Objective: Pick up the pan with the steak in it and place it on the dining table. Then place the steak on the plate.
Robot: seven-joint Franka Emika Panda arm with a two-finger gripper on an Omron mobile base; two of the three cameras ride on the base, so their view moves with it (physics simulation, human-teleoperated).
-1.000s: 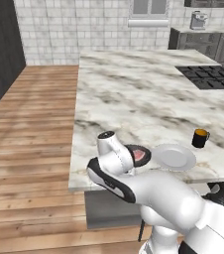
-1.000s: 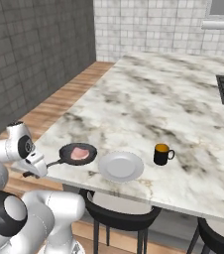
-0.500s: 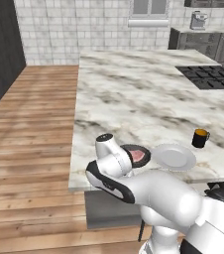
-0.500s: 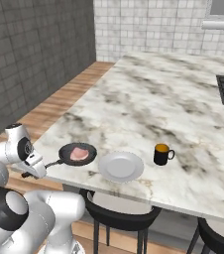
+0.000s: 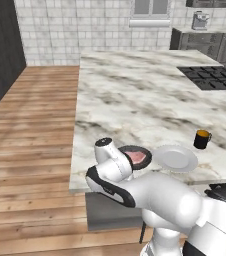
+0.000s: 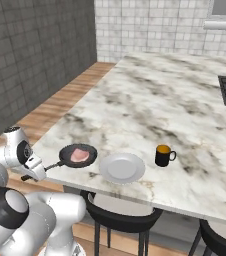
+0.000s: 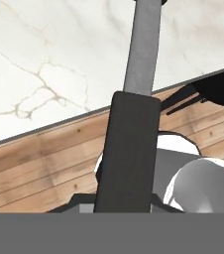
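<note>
The black pan sits flat near the front left corner of the marble dining table, with the pink steak lying inside it. Its long handle sticks out past the table edge, and my gripper is shut on the end of it. In the hand view the handle runs straight up the middle and hides the fingertips. The light-grey plate lies just right of the pan, bare. From the left base view, my white hand covers part of the pan; the steak and plate show beyond it.
A dark mug with an orange inside stands right of the plate. A black gas stove sits at the far right of the top. A black stool stands under the table's front edge. Wooden floor stretches to the left.
The pan has settled a little lower and flatter onto the table. My hand has barely moved and still holds the handle.
</note>
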